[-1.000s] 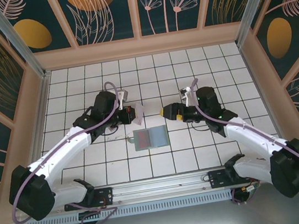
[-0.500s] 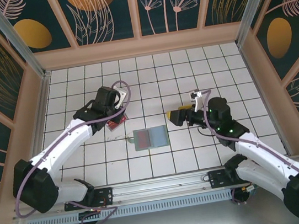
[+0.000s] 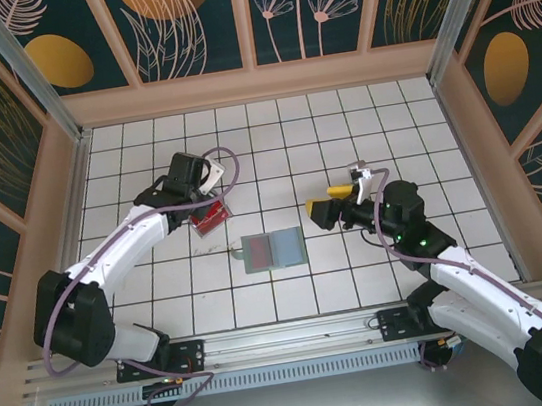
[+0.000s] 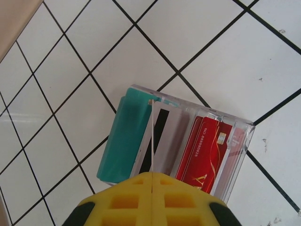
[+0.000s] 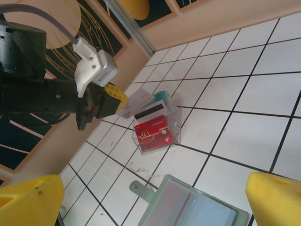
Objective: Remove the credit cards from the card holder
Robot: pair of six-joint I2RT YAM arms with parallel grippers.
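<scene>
1. Credit cards: a teal card (image 4: 123, 136), a striped card (image 4: 161, 129) and a red card (image 4: 202, 153) stand in a clear tray (image 4: 237, 146) on the desk (image 4: 211, 42), left of the open card holder (image 3: 271, 250).
2. Left fingers (image 4: 188, 200) are pinched shut on a pale card (image 5: 134, 102), held edge-on directly over the tray.
3. Right fingers (image 5: 275, 195) are spread wide and empty, to the right of the holder.
4. Judgement: the left arm is placed to release the card, whose face runs parallel to the standing cards.
</scene>
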